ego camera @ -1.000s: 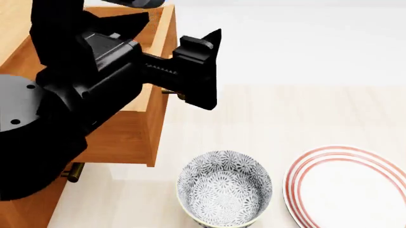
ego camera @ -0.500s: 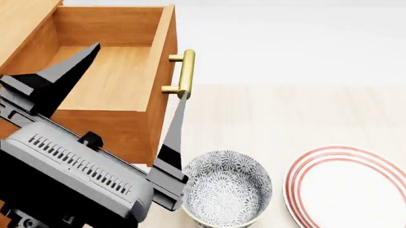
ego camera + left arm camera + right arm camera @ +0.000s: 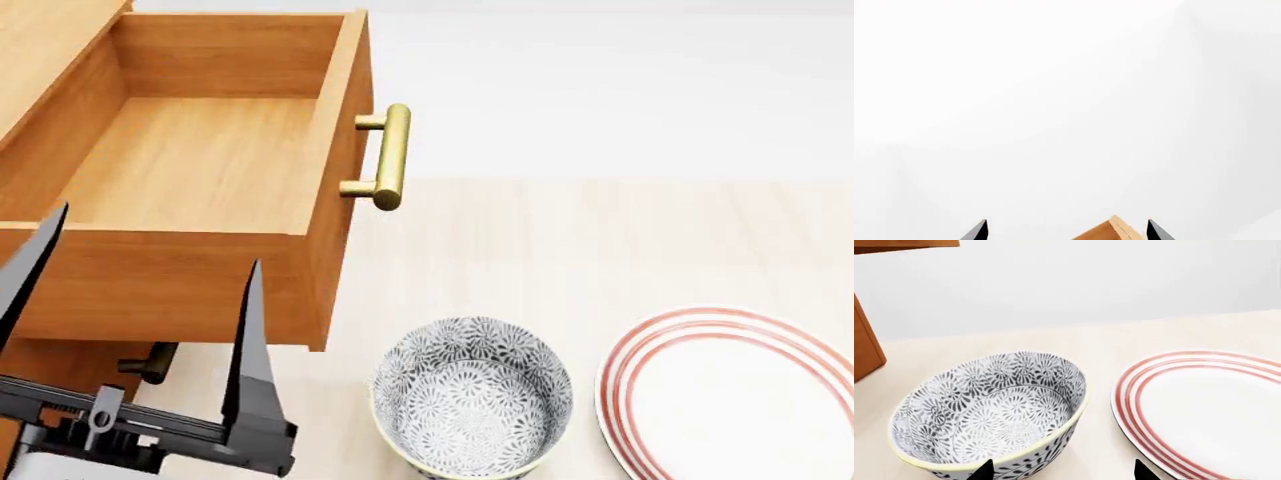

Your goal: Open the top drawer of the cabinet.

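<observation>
- We see the top drawer (image 3: 200, 170) standing far out of the cabinet (image 3: 54, 40), its plain wooden inside bare to the head camera and nothing lying in it.
- Its brass handle (image 3: 390, 157) sits on the drawer front, long axis running away from us along that front, free of any finger.
- Our left end effector (image 3: 140, 300) hangs low at the near left, fingers spread wide and holding nothing; the drawer's near side wall lies just beyond the fingertips, and the handle is up and to the right of it, well apart.
- In the left wrist view only the two fingertips and a wooden corner (image 3: 1111, 230) show against white.
- Our right end effector (image 3: 1062, 471) is also spread and empty, with the patterned bowl (image 3: 987, 415) and the red-rimmed plate (image 3: 1201, 410) on the table (image 3: 601, 240) just ahead of it.
- We judge the drawer as good as open; if more pull is wanted, the left arm is the nearer one and must travel up and rightward to straddle the handle across its long axis.
</observation>
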Robot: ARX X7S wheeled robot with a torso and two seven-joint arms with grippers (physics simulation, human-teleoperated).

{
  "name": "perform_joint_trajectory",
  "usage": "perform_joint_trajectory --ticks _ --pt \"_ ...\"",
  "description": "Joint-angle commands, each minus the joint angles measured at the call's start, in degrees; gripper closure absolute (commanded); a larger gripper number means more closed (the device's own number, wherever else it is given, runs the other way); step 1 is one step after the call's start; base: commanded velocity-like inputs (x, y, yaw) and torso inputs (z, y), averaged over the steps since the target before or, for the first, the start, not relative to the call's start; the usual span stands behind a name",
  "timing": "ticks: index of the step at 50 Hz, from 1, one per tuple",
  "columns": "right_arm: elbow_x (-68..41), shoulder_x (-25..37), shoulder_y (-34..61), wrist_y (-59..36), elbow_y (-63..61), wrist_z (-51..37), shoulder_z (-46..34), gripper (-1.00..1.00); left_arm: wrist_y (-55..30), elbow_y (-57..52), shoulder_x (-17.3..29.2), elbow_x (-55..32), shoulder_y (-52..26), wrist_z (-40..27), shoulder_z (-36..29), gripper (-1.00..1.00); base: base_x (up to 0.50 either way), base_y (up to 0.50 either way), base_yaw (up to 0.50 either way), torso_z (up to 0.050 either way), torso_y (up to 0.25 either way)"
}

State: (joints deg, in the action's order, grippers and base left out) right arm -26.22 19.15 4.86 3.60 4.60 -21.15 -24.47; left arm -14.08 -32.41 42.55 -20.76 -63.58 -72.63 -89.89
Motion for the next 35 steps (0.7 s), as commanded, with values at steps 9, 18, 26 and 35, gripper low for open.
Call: perform_joint_trajectory --ticks 9,18,26,35 --pt "4.2 -1.8 -1.4 12.6 -1.6 2.5 3.0 -1.00 12.3 9.5 4.0 15.6 9.9 -7.6 -1.3 -1.00 0.00 0.00 0.00 0.000 0.000" --pt "6.5 -3.1 -3.1 26.6 -2.7 3.6 5.5 -1.00 16.8 13.5 6.9 21.4 14.0 -15.2 0.0 -1.00 0.00 0.00 0.00 0.000 0.000" --pt "12.9 -5.3 -3.7 40.0 -3.5 0.2 11.1 -1.00 14.7 10.3 10.0 28.2 26.8 -17.1 18.9 -1.00 0.00 0.00 0.00 0.000 0.000" --pt "15.2 -7.3 -1.6 44.4 -3.1 -6.3 19.2 -1.00 13.2 7.7 9.6 32.9 42.6 -17.3 45.1 -1.00 0.00 0.00 0.00 0.000 0.000"
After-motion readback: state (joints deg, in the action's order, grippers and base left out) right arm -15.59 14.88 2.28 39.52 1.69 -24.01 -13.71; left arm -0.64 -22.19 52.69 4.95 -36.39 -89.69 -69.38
